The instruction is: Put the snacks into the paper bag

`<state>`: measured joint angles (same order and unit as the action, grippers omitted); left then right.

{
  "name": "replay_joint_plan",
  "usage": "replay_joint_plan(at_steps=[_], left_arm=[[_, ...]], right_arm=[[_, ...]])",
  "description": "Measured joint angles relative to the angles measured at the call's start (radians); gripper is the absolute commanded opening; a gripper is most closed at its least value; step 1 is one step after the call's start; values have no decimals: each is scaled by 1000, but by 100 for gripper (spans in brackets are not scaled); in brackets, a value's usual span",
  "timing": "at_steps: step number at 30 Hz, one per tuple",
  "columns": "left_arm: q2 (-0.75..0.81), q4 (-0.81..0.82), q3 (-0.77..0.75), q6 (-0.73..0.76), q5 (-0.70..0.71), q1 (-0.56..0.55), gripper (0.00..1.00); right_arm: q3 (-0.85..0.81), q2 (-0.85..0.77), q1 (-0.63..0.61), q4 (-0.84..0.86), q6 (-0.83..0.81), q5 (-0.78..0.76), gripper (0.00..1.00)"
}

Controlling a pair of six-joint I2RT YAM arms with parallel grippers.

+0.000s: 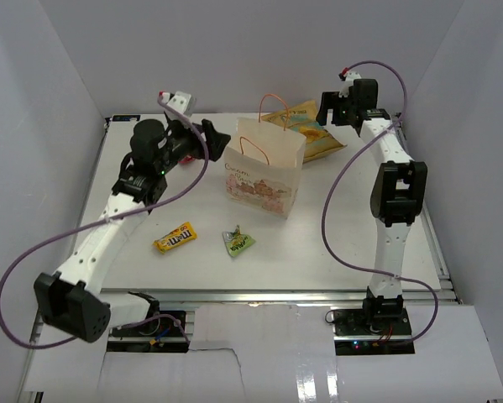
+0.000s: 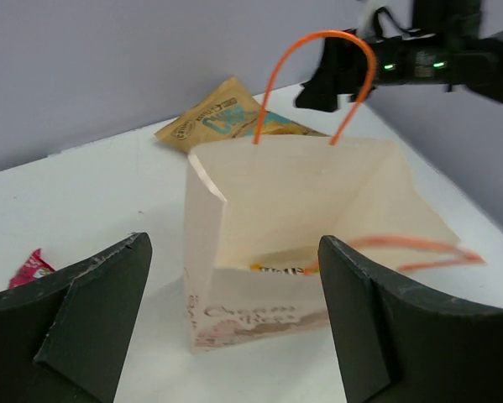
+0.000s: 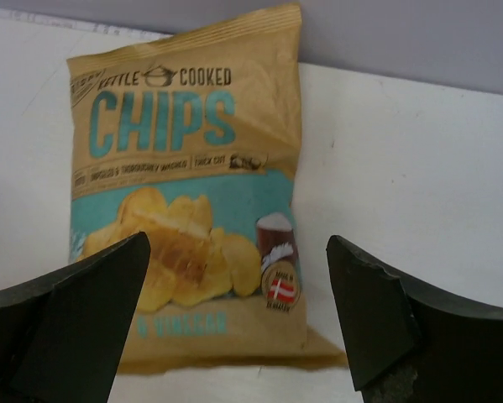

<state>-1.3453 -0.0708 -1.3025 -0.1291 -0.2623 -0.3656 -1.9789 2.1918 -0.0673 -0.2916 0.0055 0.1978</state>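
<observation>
Top external view: the paper bag [image 1: 264, 172] stands upright mid-table. The chip bag [image 1: 316, 134] lies flat just behind it. The M&M's packet [image 1: 175, 239] and the green packet [image 1: 238, 243] lie on the table in front, well apart from the bag.
Left wrist view: the left gripper [image 2: 233, 243] hangs beside the bag, fingers spread wide with nothing between them. A small yellow packet [image 2: 276, 269] shows at the bottom inside. The red-pink packet [image 2: 28, 269] lies on the table off to the bag's side.
Right wrist view: the right gripper [image 3: 236, 243] hovers over the chip bag, its claw wide apart and empty, not touching the film.
Risk, handles: one orange handle [image 2: 318, 35] stands up and the other droops across the mouth, blurred. A finger or a packet could snag a loop and drag the bag.
Risk, tipping: the bag looks light and nothing holds it. A nudge from either arm, or the chip bag pushed against its back, would likely topple it.
Risk, chip bag: the crinkly, air-filled film may slip from a pinch. It is wide against the bag's mouth and could catch on the rim.
Risk, arms: both work close to the bag and could meet above it.
</observation>
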Motion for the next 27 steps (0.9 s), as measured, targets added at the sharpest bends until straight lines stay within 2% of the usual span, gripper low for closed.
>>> replay_joint_plan(at_steps=[2,6,9,12,13,14,16,17,19,20,23,27], left_arm=[[121,-2,111,-40,-3,0,91],[309,-8,299,-139,-5,0,92],[372,-15,377,-191,-2,0,92],[365,-29,382,-217,0,0,92],[359,-32,381,-223,0,0,92],[351,-36,379,-228,0,0,92],[334,-42,376,-235,-3,0,92],[325,-42,376,-239,-6,0,92],[312,-42,376,-243,-11,0,92],[305,-42,376,-246,-14,0,92],[291,-37,376,-251,-27,0,92],[272,-13,376,-260,-54,0,92]], right_arm=[[-82,85,-2,30,18,-6,90],[-125,181,2,61,48,-4,90],[-138,230,3,76,66,6,92],[-131,252,6,85,84,27,99],[-119,252,8,89,92,39,93],[-108,250,10,97,94,49,82],[-60,236,18,124,109,79,69],[-33,227,21,135,117,94,56],[26,203,31,148,140,127,45],[59,187,39,159,150,145,37],[155,122,81,167,173,192,24],[301,24,150,181,192,222,17]])
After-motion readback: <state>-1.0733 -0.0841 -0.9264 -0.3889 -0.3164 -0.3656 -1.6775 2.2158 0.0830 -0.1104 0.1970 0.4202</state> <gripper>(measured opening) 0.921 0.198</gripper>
